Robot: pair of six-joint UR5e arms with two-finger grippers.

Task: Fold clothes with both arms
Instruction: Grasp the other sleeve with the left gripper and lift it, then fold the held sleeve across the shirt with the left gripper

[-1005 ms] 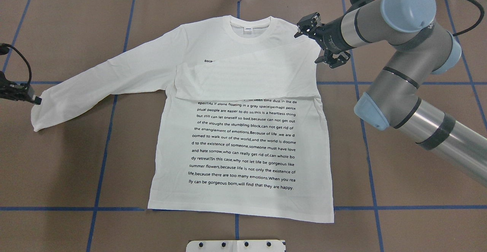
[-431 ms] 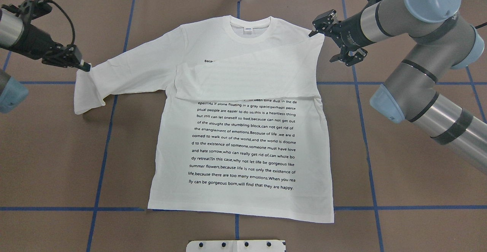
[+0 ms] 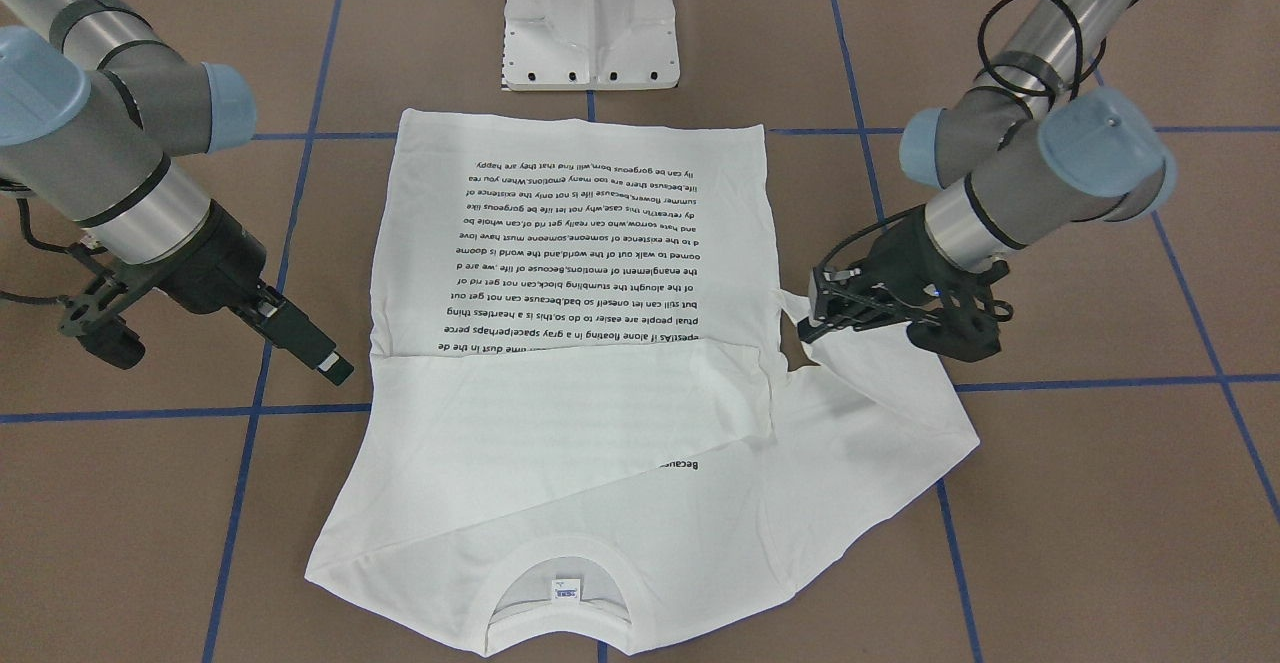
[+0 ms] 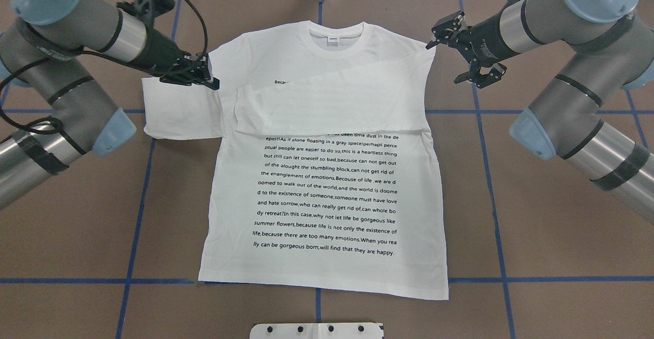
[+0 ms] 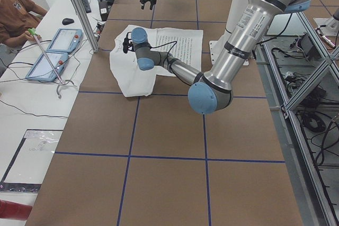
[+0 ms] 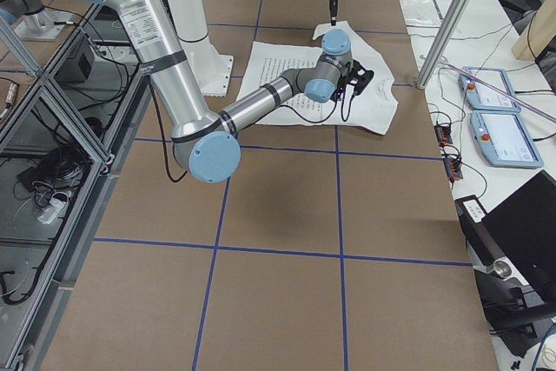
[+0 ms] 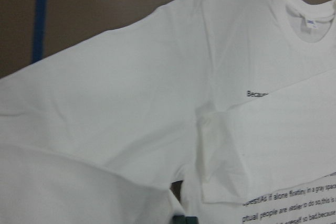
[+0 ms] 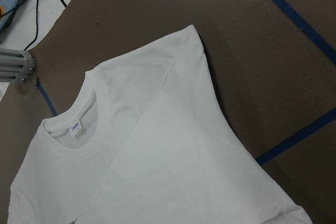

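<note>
The clothes are one white long-sleeved T-shirt (image 4: 327, 190) lying flat with its black text up and its collar (image 4: 334, 37) at the far side. One sleeve (image 4: 332, 106) lies folded across the chest. My left gripper (image 4: 212, 82) is shut on the cuff of the other sleeve (image 4: 173, 114), which is doubled over beside the shirt's body. From the front, that left gripper (image 3: 815, 321) holds the cuff just off the shirt's edge. My right gripper (image 4: 449, 57) hovers open beside the far shoulder, touching nothing. The right gripper (image 3: 335, 368) also shows in the front-facing view.
The white pedestal base (image 3: 590, 23) stands at the robot's side of the brown table, which is marked with blue tape lines (image 4: 138, 201). A person (image 5: 16, 14) sits at a side desk with control tablets (image 5: 53, 51).
My left gripper has carried the sleeve cuff from the far left in towards the shirt's body, doubling the sleeve over. My right gripper has drawn back from the shoulder, still open.
</note>
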